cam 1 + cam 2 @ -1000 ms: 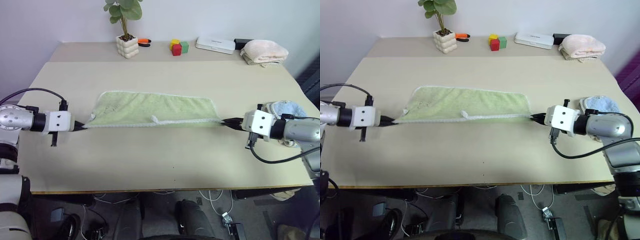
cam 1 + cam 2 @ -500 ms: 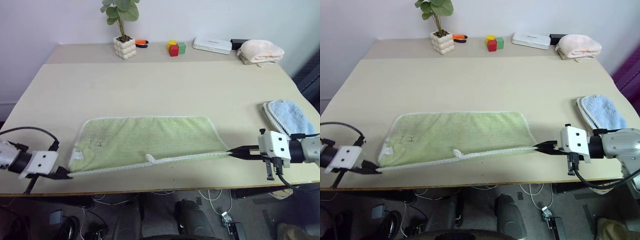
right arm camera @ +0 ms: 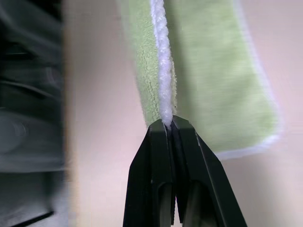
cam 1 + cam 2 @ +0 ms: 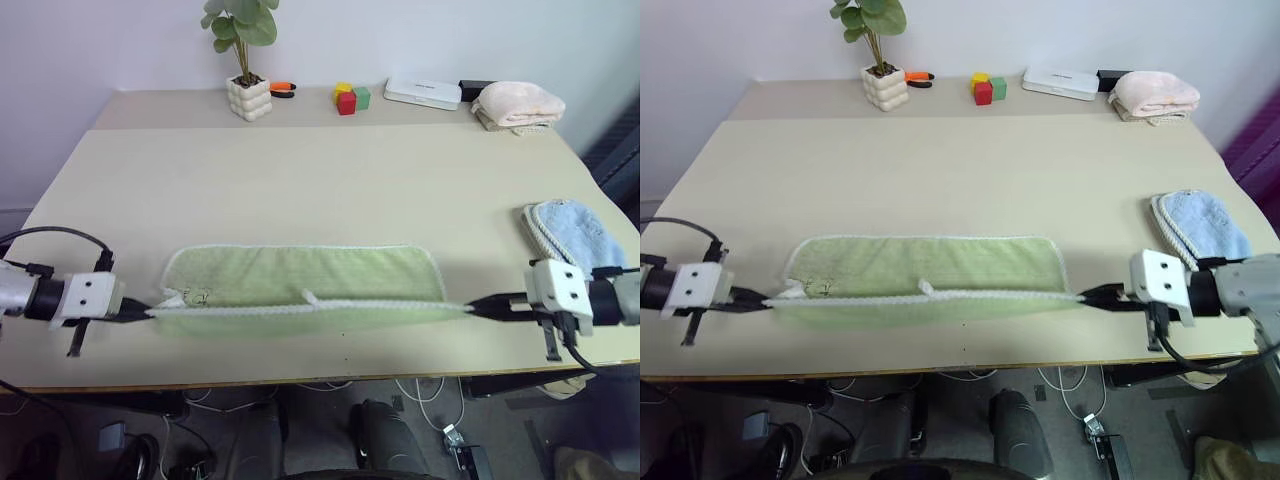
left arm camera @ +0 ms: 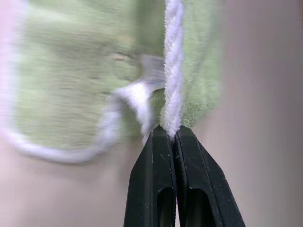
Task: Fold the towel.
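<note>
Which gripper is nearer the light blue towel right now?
Right. The right gripper sits just in front of the light blue towel, jaws shut on the green towel. The left gripper holds its far end.

A light green towel (image 4: pixel 300 285) with a whitish hem is lying across the lower middle. A pale blue towel (image 4: pixel 575 228) is sitting at right, a peach one (image 4: pixel 520 102) upper right, with red, yellow and green blocks (image 4: pixel 350 97) at top centre.

Compared with a second ago, the towel (image 4: pixel 300 280) lies nearer the front edge of the table (image 4: pixel 330 180). The left gripper (image 4: pixel 150 312) and right gripper (image 4: pixel 470 308) now hold its white edge lifted and taut, folding it over itself.
</note>
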You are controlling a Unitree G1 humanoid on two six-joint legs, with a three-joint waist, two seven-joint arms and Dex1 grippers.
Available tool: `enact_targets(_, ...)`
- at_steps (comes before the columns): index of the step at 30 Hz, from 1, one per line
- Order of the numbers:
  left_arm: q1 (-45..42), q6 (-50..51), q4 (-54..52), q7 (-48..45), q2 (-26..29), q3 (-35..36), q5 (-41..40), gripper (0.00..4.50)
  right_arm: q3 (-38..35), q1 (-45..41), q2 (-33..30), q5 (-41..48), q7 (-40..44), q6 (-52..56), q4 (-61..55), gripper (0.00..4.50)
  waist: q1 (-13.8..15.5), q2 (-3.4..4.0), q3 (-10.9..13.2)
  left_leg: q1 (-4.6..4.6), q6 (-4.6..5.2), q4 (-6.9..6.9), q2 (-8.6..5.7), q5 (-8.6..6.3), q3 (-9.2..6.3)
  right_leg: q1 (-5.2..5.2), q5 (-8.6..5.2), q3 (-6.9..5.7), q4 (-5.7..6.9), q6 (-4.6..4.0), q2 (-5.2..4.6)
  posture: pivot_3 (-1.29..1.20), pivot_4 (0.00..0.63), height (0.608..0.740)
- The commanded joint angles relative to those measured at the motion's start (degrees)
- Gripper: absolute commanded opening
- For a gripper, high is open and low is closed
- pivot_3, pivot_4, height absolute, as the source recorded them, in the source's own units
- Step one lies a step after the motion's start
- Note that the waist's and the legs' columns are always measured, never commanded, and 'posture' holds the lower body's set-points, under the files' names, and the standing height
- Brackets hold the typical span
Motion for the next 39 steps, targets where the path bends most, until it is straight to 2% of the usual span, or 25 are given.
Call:
enact_targets(1,-6.73,-2.49,6.28,0.46,-2.01,-1.52,3.61,0.03,2.9,-5.12,2.06,-4.57,-2.49,-3.19,5.02,0.0,0.14,0.0,0.0,0.0,0.02,0.01,0.0,-0.01,0.0,0.01,0.01,0.0,0.0,0.02,0.0,0.0,0.15,0.74)
enact_targets(9,-23.44,-8.99,24.31,6.32,-7.44,-5.31,12.99,0.03,6.36,-12.77,5.74,-9.79,-6.08,-8.39,12.93,0.0,0.41,0.0,0.01,-0.02,0.02,0.04,-0.03,-0.01,0.01,0.01,0.11,0.0,0.0,0.2,0.03,0.0,0.15,0.74)
enact_targets(15,-29.82,-11.49,32.2,12.47,-10.48,-8.17,19.0,0.03,8.86,-16.08,7.55,-13.57,-8.24,-12.22,17.85,0.0,0.12,-0.01,0.0,-0.02,0.03,0.03,-0.03,-0.01,0.01,0.02,0.13,0.0,0.0,0.25,0.03,0.0,0.15,0.74)
enact_targets(26,-32.47,-13.18,37.46,18.61,-12.32,-10.57,24.87,0.03,11.23,-20.39,9.52,-16.73,-10.76,-14.91,22.93,0.0,-0.05,0.0,0.01,-0.02,0.03,0.01,-0.03,-0.02,0.01,0.01,0.14,0.0,0.02,0.27,0.03,0.0,0.15,0.74)
enact_targets(39,-32.92,-11.22,38.73,22.12,-12.56,-10.78,27.43,0.03,12.68,-23.07,11.82,-18.4,-12.41,-14.49,25.17,0.0,-0.09,0.0,0.01,-0.01,0.04,0.0,-0.03,-0.02,0.01,0.01,0.14,0.0,0.03,0.27,0.03,0.0,0.15,0.74)
